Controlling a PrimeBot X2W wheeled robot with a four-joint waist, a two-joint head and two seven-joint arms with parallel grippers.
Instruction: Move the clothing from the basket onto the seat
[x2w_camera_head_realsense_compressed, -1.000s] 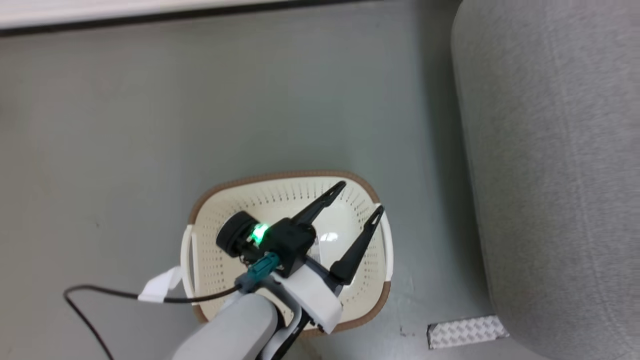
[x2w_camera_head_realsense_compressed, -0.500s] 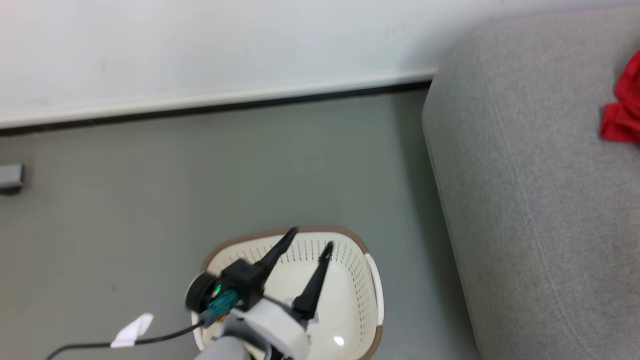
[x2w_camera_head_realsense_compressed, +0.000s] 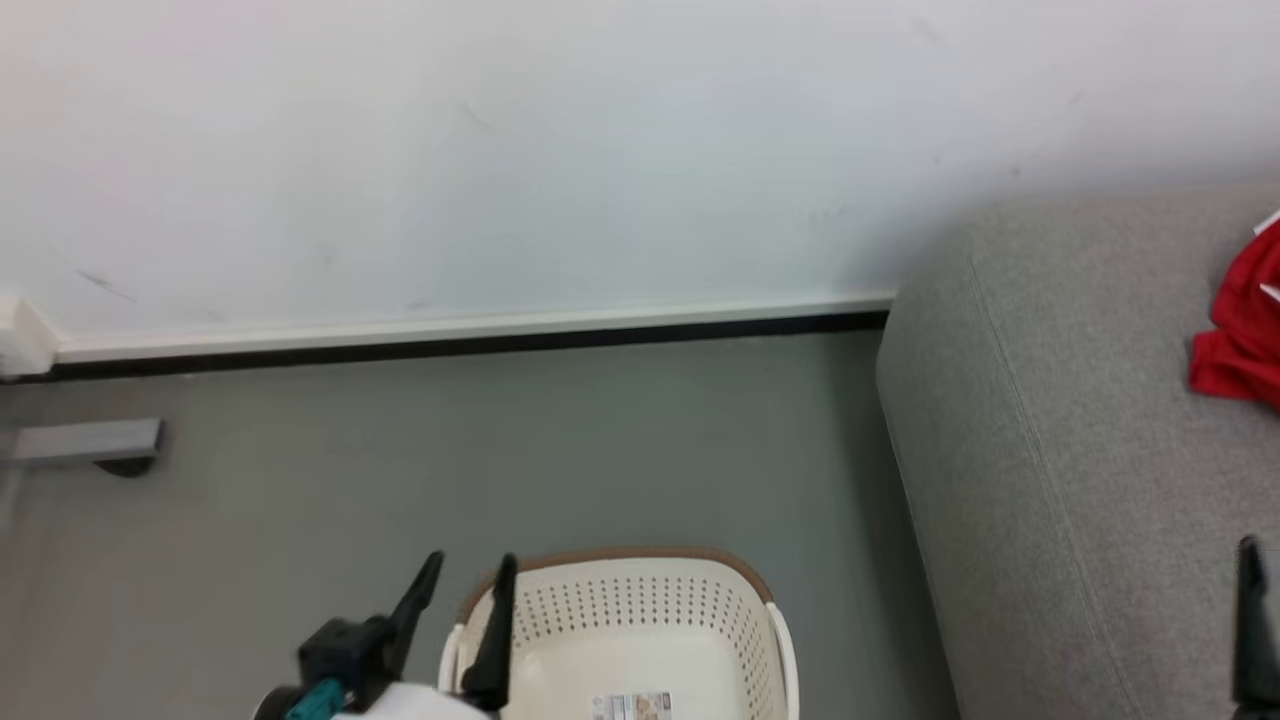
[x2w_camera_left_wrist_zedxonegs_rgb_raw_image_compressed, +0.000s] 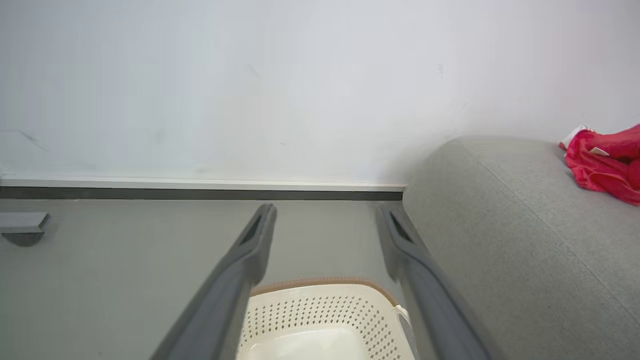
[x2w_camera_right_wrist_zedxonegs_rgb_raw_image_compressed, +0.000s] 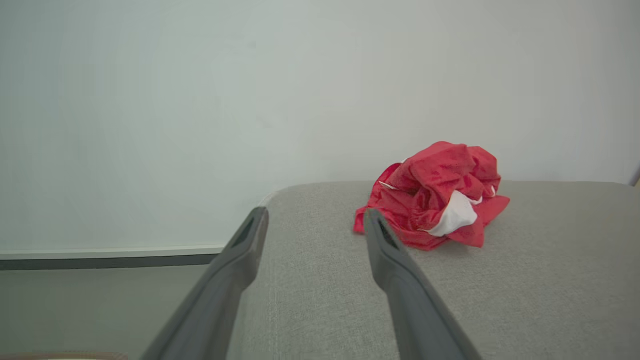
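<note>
Head view has lifted: clothing now shows on seat, both arms' fingers spread, empty.

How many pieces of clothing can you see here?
1: a crumpled red garment on the grey sofa. The basket holds none where visible; its near end is cut off.

Crumpled clothing on seat

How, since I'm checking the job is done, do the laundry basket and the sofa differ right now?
The laundry basket is cream perforated plastic with a brown rim; the sofa is light grey fabric. The basket is far smaller than the sofa. The basket's visible inside holds no clothing; the sofa carries the crumpled red garment. Both stand on the grey floor by the white wall.
</note>
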